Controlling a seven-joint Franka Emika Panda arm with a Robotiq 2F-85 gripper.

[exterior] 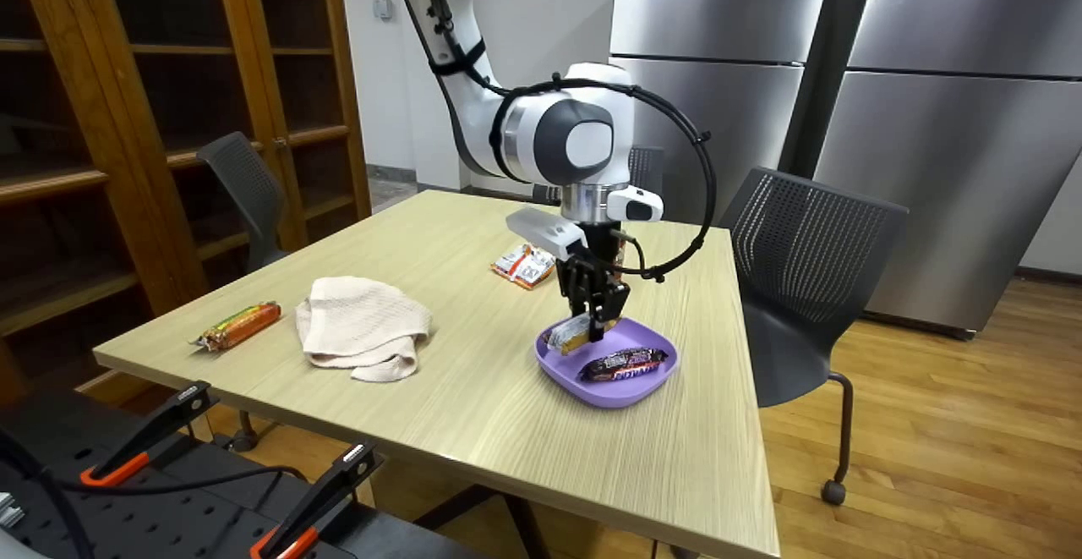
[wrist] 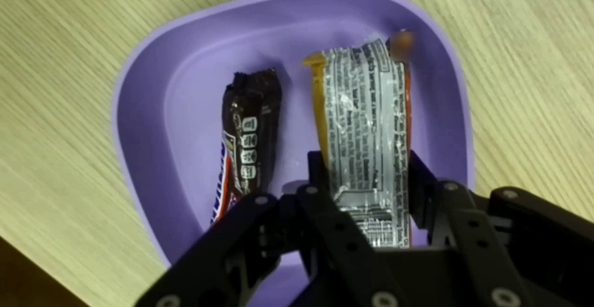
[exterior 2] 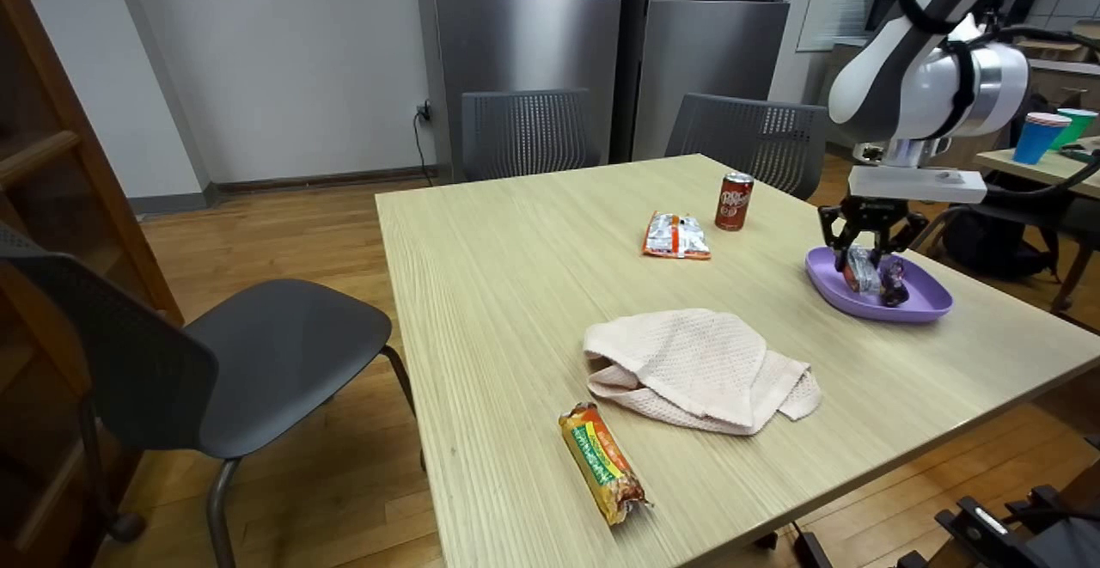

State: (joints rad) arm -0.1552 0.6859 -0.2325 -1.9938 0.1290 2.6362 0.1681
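Observation:
My gripper point(wrist: 366, 172) points down over a shallow purple tray point(wrist: 139, 61). Its fingers are closed on both sides of a silver-backed snack bar point(wrist: 357, 112) with yellow and orange edges. Whether the bar rests on the tray or hangs slightly above it, I cannot tell. A dark-wrapped candy bar point(wrist: 253, 130) lies in the tray beside it, apart from the fingers; part of it is hidden by the gripper. In both exterior views the gripper point(exterior: 597, 322) point(exterior 2: 866, 250) is low at the tray point(exterior: 621, 398) point(exterior 2: 894, 314).
A crumpled pale cloth point(exterior: 359, 322) and an orange-yellow wrapped bar point(exterior 2: 601, 461) lie on the table point(exterior 2: 516, 293). A silver-orange snack packet point(exterior 2: 676, 235) and a red soda can point(exterior 2: 733, 201) stand farther back. Chairs point(exterior: 811, 271) surround the table.

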